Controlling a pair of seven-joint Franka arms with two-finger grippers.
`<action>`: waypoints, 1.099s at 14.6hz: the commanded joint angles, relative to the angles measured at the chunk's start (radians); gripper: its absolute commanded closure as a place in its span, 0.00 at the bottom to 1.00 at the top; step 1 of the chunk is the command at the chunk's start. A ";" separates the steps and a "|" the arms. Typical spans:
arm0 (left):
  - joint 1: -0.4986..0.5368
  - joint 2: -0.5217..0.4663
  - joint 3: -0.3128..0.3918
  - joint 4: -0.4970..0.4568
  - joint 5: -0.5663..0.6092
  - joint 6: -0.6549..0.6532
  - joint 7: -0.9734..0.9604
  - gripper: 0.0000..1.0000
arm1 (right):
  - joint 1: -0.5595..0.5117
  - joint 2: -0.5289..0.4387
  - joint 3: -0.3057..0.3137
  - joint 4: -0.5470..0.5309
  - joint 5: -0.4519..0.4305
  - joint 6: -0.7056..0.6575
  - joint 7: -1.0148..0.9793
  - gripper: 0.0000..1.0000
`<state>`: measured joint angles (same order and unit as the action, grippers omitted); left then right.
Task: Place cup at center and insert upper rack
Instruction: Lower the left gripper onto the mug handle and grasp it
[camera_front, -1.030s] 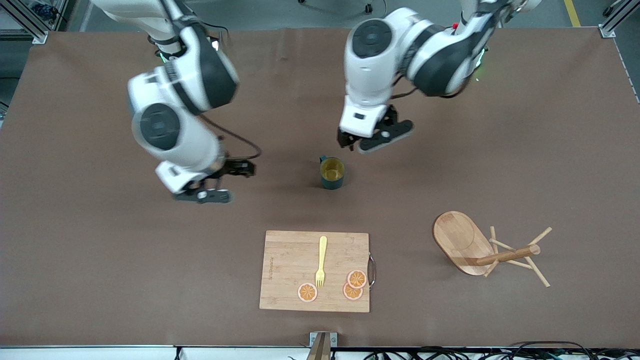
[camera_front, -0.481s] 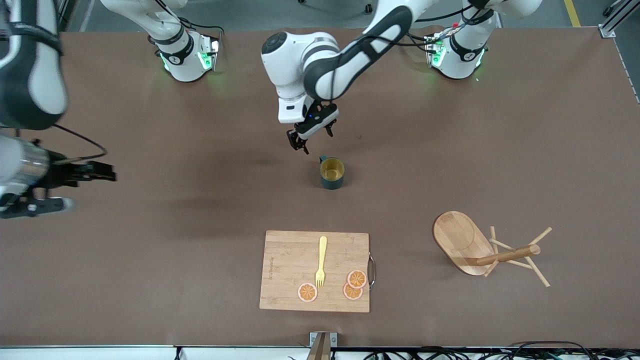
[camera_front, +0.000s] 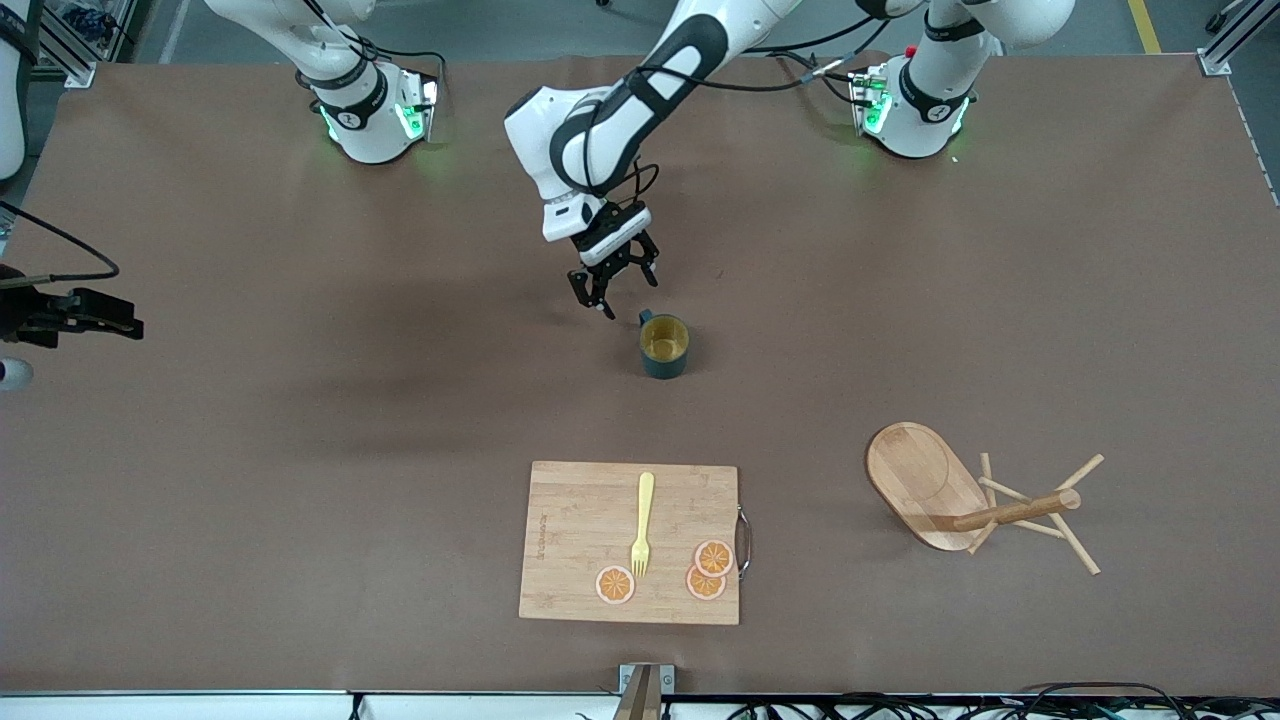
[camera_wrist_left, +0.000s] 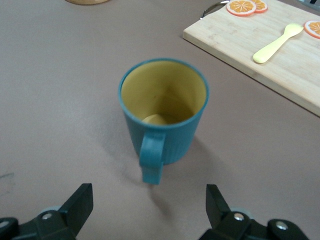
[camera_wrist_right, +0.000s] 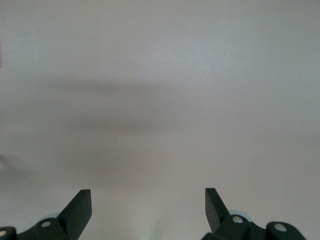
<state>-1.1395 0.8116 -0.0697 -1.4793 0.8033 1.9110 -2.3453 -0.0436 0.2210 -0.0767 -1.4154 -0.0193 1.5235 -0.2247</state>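
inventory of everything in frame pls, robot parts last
cup: 1, dark teal, yellow inside, upright mid-table
upper rack: 1, light wood, tipped on its side toward the left arm's end, nearer the front camera than the cup
cutting board: 1, light wood, nearer the front camera than the cup
fork: 1, yellow, on the board
orange slices: 3, orange, on the board
table: 1, brown
left end effector: open, empty, beside the cup's handle
right end effector: open, empty, over bare table at the right arm's end

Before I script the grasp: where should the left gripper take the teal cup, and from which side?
Probably the cup's handle, from the handle's side, at a slant. It stands upright, mouth open, its handle turned toward the open left gripper; one finger could go on each side of the handle.
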 joint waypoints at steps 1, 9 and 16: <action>-0.045 0.063 0.054 0.048 0.039 -0.023 -0.058 0.06 | 0.007 -0.003 0.011 0.013 -0.022 -0.014 0.030 0.00; -0.083 0.116 0.085 0.077 0.223 -0.052 -0.054 0.16 | 0.042 -0.024 0.018 0.007 0.047 -0.120 0.214 0.00; -0.083 0.132 0.085 0.076 0.229 -0.075 -0.051 0.45 | 0.047 -0.227 0.018 -0.120 0.044 -0.118 0.200 0.00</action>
<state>-1.2085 0.9352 0.0049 -1.4251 1.0194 1.8590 -2.4017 -0.0017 0.1063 -0.0587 -1.4367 0.0187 1.3899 -0.0336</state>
